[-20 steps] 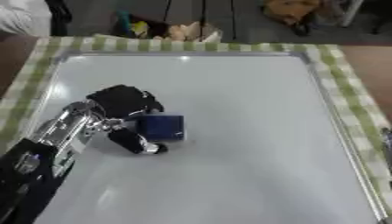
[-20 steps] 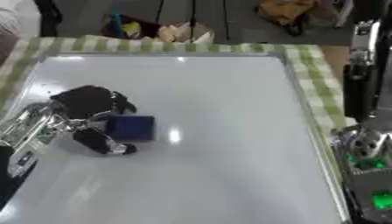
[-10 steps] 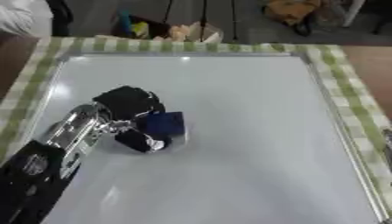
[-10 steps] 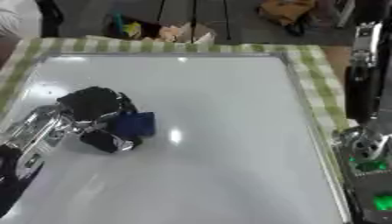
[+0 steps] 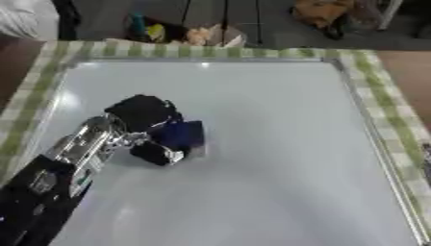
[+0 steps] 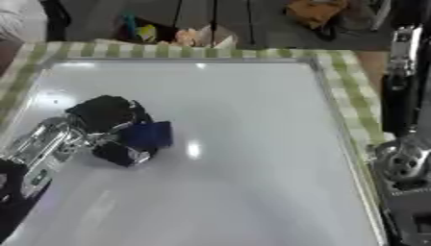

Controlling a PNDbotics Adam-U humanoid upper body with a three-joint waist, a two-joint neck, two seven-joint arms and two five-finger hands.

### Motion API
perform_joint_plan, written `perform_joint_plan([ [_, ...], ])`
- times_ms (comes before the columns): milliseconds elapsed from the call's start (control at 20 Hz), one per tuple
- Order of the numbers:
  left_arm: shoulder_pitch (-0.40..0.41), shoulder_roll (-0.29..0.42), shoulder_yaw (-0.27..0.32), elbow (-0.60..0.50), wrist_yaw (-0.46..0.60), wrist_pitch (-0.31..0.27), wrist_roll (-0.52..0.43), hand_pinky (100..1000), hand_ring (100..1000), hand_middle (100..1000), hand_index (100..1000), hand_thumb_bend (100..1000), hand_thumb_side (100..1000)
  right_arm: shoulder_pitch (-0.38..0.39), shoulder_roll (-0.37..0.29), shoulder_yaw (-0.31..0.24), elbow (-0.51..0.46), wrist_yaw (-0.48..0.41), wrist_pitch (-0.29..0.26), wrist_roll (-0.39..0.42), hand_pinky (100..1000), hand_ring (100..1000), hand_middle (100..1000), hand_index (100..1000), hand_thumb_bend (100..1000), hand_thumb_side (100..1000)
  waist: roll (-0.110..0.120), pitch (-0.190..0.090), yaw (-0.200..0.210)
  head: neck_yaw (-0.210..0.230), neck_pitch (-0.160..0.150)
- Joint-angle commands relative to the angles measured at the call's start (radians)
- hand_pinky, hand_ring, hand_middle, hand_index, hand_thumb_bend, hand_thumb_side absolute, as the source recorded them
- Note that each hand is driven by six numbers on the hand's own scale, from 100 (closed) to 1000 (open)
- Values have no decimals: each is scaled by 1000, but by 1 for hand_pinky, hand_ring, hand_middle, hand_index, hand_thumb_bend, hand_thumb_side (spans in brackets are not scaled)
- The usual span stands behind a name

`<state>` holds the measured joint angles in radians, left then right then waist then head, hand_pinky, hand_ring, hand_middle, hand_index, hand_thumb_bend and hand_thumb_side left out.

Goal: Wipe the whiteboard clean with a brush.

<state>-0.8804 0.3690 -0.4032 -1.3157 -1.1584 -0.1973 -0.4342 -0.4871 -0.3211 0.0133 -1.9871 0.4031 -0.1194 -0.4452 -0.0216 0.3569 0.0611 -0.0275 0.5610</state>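
Note:
A large whiteboard [image 5: 269, 144] with a metal frame lies flat on a green checked cloth and fills most of both views. My left hand [image 5: 145, 115] rests on its left-middle part, fingers and thumb curled round a dark blue brush [image 5: 183, 134] that is pressed on the board. My left arm [image 5: 71, 153] comes in from the lower left corner. The right arm [image 6: 402, 125] stands upright past the board's right edge in the right eye view; its hand shows in part. No marks can be made out on the board.
The green checked cloth [image 5: 379, 86] borders the board at the back and right. Beyond the table's far edge, on the floor, stand bags and boxes [image 5: 210, 33] and a tripod's legs. A grey unit [image 6: 412, 221] sits at the lower right.
My left hand has kept the blue brush in about the same place on the board. The right arm has stayed still.

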Motion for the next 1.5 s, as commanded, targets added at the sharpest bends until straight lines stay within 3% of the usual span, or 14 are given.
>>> perform_joint_plan([
  [50,-6,7,-11,9,5,5,-3,135,412,496,725,209,765,-8,-9,-2,-13,-5,-1,0,836,921,678,849,100,1000,-1,-15,-1,3,-6],
  [700,-9,17,10,-12,8,36,-8,108,389,473,705,200,764,-4,-6,-1,-13,-9,-3,3,838,922,676,850,100,1000,-3,-18,2,2,-6],
  [1500,-38,44,142,-7,-31,176,34,100,366,452,694,172,754,4,-6,-2,-13,-13,-5,4,840,924,673,852,100,1000,0,-16,4,-3,-9],
])
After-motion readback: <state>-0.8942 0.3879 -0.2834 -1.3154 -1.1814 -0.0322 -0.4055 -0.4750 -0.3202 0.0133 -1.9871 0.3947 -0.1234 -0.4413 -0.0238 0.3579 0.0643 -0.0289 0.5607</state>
